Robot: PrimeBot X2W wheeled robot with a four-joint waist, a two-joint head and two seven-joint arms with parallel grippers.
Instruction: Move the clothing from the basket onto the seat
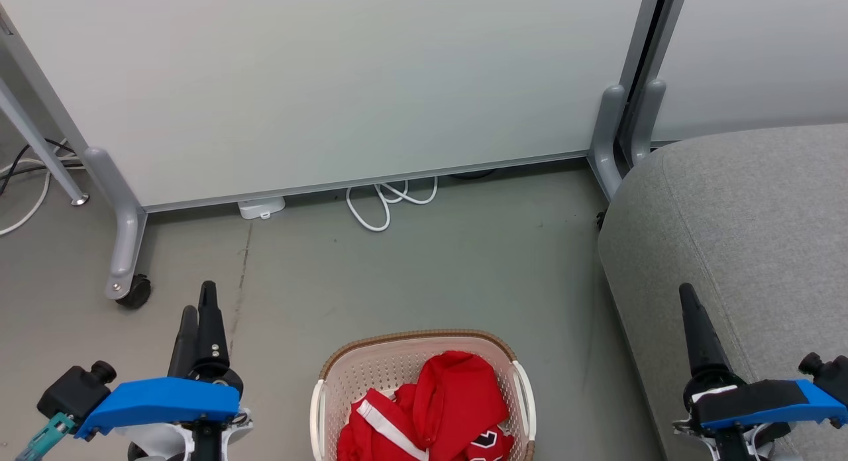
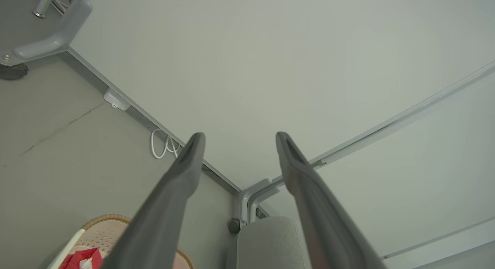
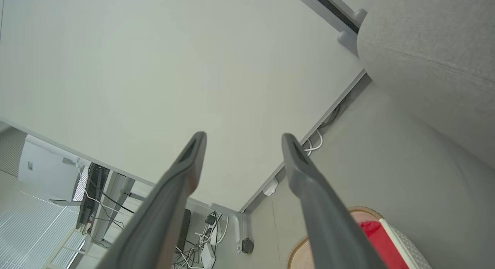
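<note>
The cream basket [image 1: 416, 336] with a brown rim stands on the floor at the bottom centre of the head view. The red clothing [image 1: 454, 395] lies heaped inside it, with a white stripe and a dark numeral showing. The grey seat [image 1: 742, 216] fills the right side. My left gripper [image 1: 199, 299] hangs open to the left of the basket, holding nothing. My right gripper [image 1: 689, 295] hovers at the seat's left side. In the wrist views both the left gripper [image 2: 239, 135] and the right gripper [image 3: 243, 135] stand wide open and empty. Basket [image 2: 104, 218] and clothing [image 3: 377, 238] show low in those views.
White partition panels [image 1: 331, 83] close off the back. Their grey wheeled foot [image 1: 126, 262] is at the left and further legs [image 1: 609, 136] stand beside the seat. A looped white cable [image 1: 387, 199] and a small white box [image 1: 262, 208] lie at the panel's base.
</note>
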